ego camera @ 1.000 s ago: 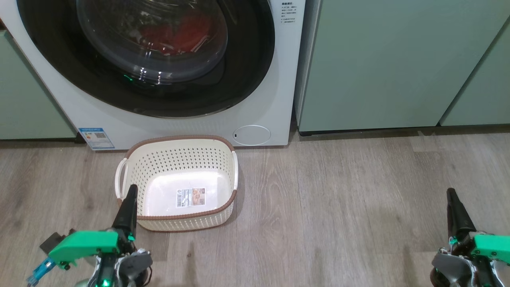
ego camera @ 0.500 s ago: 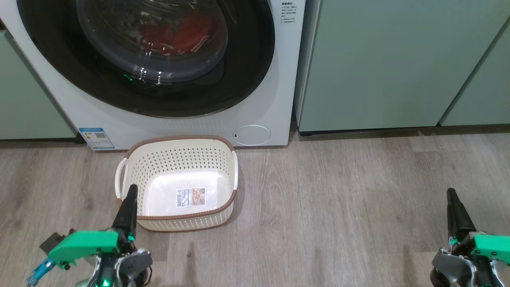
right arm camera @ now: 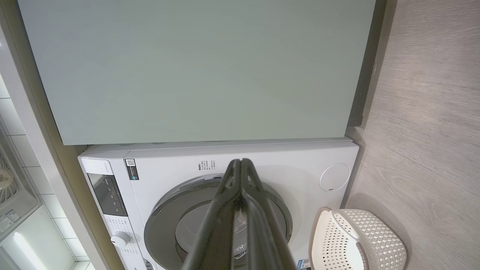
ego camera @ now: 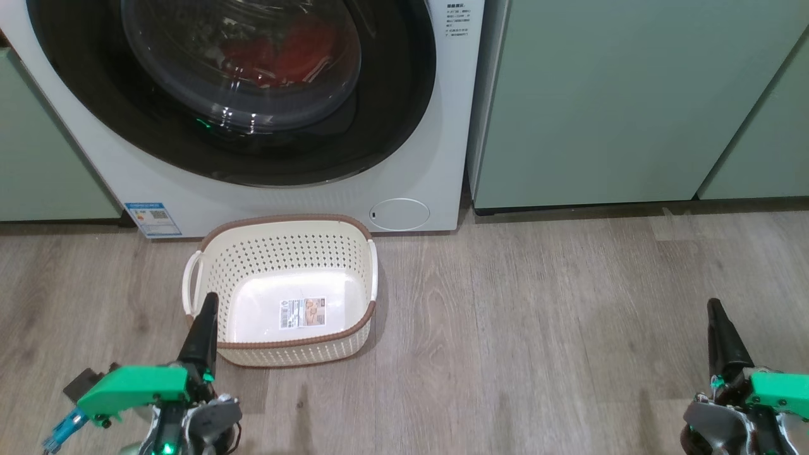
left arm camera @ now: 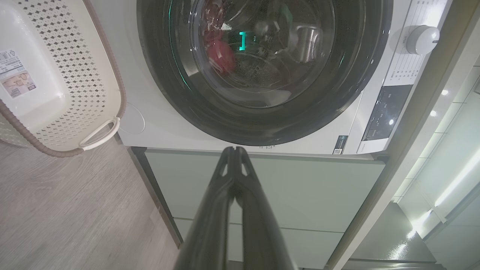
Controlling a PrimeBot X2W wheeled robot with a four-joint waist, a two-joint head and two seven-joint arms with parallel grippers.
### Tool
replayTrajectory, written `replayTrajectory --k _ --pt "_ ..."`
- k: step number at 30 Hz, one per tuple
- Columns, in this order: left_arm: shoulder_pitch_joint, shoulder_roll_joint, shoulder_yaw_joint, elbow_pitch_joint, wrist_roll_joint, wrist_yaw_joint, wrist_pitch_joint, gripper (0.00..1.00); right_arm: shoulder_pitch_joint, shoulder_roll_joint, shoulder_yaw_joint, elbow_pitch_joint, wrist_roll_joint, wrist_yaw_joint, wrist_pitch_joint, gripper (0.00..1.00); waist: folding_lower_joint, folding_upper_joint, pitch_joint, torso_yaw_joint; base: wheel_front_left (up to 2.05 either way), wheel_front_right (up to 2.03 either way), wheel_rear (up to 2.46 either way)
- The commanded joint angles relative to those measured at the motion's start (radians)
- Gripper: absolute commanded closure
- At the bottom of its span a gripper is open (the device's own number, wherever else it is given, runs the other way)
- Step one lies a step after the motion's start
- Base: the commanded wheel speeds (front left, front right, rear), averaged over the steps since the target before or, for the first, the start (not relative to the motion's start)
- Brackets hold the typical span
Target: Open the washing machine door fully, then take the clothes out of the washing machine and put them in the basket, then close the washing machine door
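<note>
The white washing machine stands ahead with its black-rimmed door closed; it shows too in the left wrist view as the door and in the right wrist view as the machine. Red clothes lie behind the glass, also seen as clothes. The cream basket sits on the floor before the machine, nothing in it but a label. My left gripper is shut at the basket's near left corner. My right gripper is shut far to the right over bare floor.
Pale green cabinets flank the machine on the right, and another on the left. Wood-look floor spreads wide to the right of the basket.
</note>
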Motion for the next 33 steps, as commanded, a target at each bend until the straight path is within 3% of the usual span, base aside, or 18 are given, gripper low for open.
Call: replayTrajectory --k 1,23,24,33 --pt "-0.056 0.008 0.032 -0.032 0.010 -0.007 0.007 1.00 -0.045 -0.007 0.019 -0.037 -0.010 0.015 0.006 1.00 0.0000 0.0000 0.000 0.000 0.00 0.00 0.00" --pt "-0.056 0.008 0.032 -0.032 0.010 -0.007 0.007 1.00 -0.045 -0.007 0.019 -0.037 -0.010 0.015 0.007 1.00 0.0000 0.0000 0.000 0.000 0.00 0.00 0.00" --pt "0.000 0.000 0.000 0.000 0.000 0.000 0.000 0.00 0.000 0.002 0.000 0.000 0.000 0.000 0.001 0.00 0.0000 0.0000 0.000 0.000 0.00 0.00 0.00" --pt "0.052 -0.013 -0.007 0.073 0.008 0.001 -0.014 0.00 0.036 0.017 0.007 0.075 -0.003 -0.002 -0.013 0.00 0.0000 0.0000 0.001 0.000 0.00 0.00 0.00"
